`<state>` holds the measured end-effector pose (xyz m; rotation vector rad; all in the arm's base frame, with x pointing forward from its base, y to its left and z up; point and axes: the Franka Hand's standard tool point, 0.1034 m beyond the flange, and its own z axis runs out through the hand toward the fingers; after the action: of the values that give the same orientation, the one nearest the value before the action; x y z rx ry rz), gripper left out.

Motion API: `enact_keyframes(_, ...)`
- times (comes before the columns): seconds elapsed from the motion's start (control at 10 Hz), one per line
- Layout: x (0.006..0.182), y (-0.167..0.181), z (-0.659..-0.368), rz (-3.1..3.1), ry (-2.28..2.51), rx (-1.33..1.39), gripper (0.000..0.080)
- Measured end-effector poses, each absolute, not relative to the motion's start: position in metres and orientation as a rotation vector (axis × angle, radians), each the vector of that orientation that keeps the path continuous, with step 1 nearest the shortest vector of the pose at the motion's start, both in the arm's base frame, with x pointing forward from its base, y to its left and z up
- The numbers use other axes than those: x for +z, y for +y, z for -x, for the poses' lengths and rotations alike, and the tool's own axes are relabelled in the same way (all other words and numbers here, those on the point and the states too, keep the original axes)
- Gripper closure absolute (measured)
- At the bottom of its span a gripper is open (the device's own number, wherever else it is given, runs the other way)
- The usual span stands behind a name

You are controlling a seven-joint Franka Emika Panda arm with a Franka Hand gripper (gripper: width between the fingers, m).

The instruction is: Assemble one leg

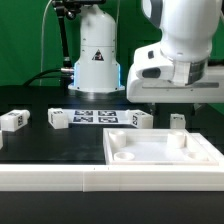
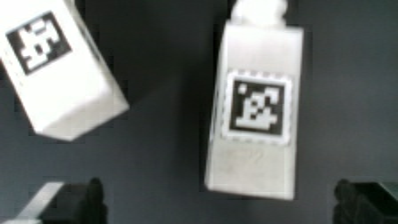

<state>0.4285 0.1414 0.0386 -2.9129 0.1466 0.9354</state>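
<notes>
Your claw [image 2: 217,205] is spread wide with nothing pinched and both fingertips [image 2: 64,200] clear of any part. The leg [image 2: 260,112] lies flat on the dark table [image 2: 160,150] under the claw, inside the finger span and nearer one finger, tag [image 2: 260,102] facing up. It's probably light, stiff, smooth plastic that could slip or twist, so pinch across the long plain sides about mid-length, not the narrow peg end [image 2: 263,10]. Mind the second post [image 2: 68,72], tilted just outside the span.
</notes>
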Motion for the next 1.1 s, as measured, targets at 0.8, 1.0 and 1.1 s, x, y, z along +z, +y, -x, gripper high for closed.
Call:
enact_keyframes(0.8, 0.013, 0.151, -0.414, 2.821, 0.127, 1.229, 0.0151)
enact_keyframes(1.0, 0.007, 0.151, -0.408, 2.815, 0.128, 1.255, 0.0151)
enact_keyframes(1.1, 0.007, 0.151, -0.407, 2.814, 0.129, 1.256, 0.0151)
